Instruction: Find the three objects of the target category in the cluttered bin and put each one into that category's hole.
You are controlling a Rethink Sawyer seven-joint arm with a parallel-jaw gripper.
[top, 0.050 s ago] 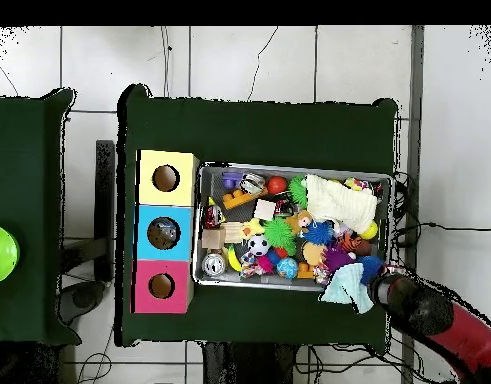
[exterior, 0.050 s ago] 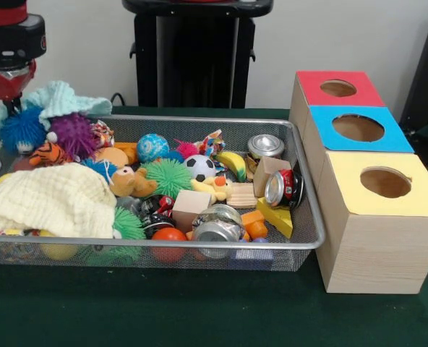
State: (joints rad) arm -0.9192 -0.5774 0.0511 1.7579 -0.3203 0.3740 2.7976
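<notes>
A crumpled pale-teal cloth (exterior, 0.050 s ago: 66, 100) hangs over the wire-mesh metal bin's (exterior, 0.050 s ago: 311, 242) corner, beneath the red-black gripper (exterior, 0.050 s ago: 9, 81); whether its jaws grip it cannot be told.

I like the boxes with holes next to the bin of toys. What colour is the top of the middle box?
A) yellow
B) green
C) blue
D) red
C: the middle box has a blue top, sitting between the red-topped box and the yellow-topped box, beside the wire bin.
</notes>
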